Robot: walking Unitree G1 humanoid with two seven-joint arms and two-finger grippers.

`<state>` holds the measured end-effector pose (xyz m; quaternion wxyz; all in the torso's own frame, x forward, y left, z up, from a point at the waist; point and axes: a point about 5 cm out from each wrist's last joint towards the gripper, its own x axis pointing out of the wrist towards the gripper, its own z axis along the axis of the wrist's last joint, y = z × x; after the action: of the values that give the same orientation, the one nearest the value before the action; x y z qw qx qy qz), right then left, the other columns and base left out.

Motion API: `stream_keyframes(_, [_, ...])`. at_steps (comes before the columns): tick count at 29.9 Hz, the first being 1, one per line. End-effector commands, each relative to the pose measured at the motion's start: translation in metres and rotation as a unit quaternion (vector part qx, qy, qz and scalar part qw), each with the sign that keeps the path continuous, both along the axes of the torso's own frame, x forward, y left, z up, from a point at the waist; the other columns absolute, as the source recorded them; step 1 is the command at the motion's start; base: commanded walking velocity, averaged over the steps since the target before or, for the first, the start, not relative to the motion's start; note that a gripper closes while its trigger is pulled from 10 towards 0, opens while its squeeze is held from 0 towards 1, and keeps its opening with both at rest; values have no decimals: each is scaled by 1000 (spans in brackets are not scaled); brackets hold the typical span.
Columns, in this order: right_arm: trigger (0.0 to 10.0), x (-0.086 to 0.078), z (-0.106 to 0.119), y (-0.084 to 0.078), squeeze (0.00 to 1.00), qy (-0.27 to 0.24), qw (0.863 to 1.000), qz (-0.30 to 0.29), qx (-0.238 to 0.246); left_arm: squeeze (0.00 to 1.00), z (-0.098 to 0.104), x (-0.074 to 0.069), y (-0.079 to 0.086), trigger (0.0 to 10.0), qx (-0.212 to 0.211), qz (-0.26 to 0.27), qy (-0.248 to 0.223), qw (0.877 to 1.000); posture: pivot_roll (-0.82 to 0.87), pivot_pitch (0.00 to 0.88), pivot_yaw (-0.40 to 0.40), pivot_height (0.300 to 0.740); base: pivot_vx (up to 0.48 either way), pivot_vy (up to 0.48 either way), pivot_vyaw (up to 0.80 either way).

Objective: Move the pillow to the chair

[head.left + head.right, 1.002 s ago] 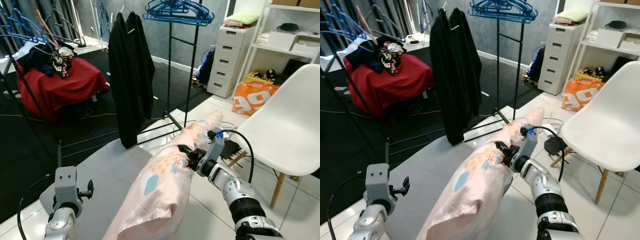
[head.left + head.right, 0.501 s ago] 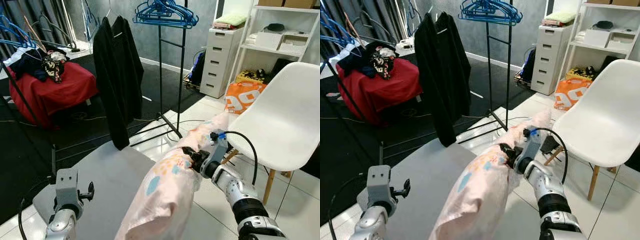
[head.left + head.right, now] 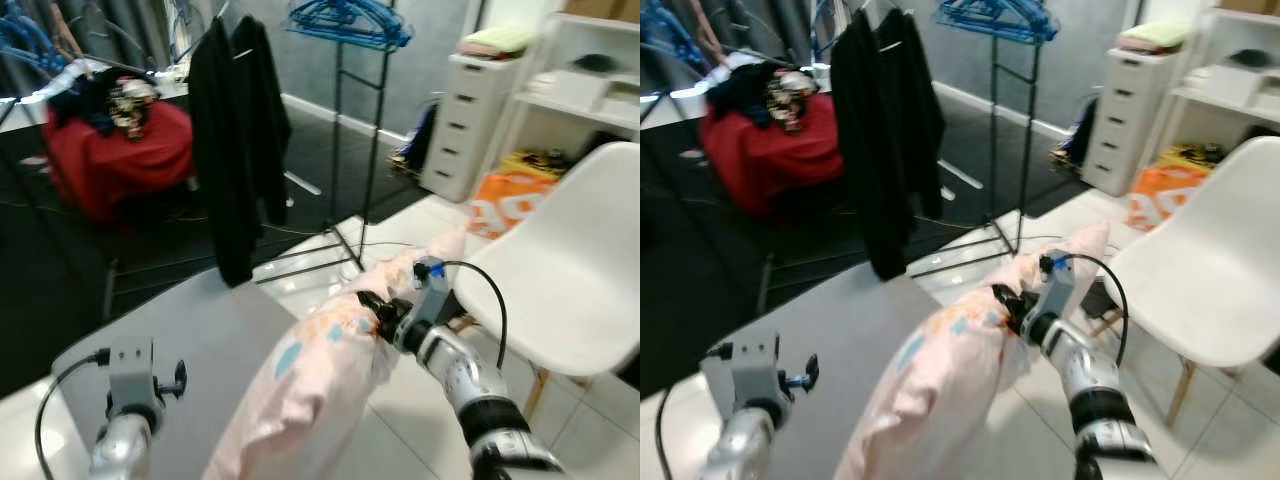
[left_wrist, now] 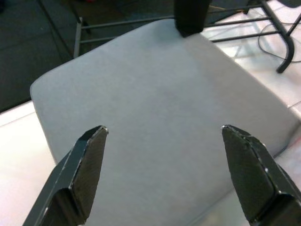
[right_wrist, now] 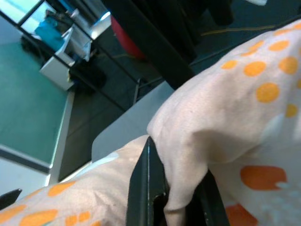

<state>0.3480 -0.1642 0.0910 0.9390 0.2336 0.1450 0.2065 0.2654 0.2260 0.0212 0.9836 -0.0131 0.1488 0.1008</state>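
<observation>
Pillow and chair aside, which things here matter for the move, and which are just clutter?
Job:
pillow, pinched by the right gripper
white chair, bare seat
left gripper, open over the grey tabletop

Lying about:
clothes rack with black coat
red-draped heap
white drawers
orange bag

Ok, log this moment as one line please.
right gripper: shut on pillow, held up | left gripper: open, idle over grey tabletop | chair: right of pillow, seat bare | pillow not yet on chair
</observation>
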Motion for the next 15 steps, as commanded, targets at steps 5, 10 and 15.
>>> stream_keyframes(5, [10000, 9, 25, 4, 0, -58, 998, 13, 10, 0, 0, 0, 1, 10000, 3, 0, 2, 1000, -162, 0, -6, 740, 0, -480, 788])
stream_keyframes(10, [10000, 9, 24, 4, 0, -56, 998, 12, 10, 0, 0, 2, -1, 10000, 1, -4, 1, 1000, -161, 0, -6, 740, 0, -480, 788])
stream_keyframes(15, [10000, 8, 23, 4, 0, -54, 998, 12, 9, 0, -1, 1, -2, 10000, 0, -4, 1, 1000, -162, 0, -7, 740, 0, -480, 788])
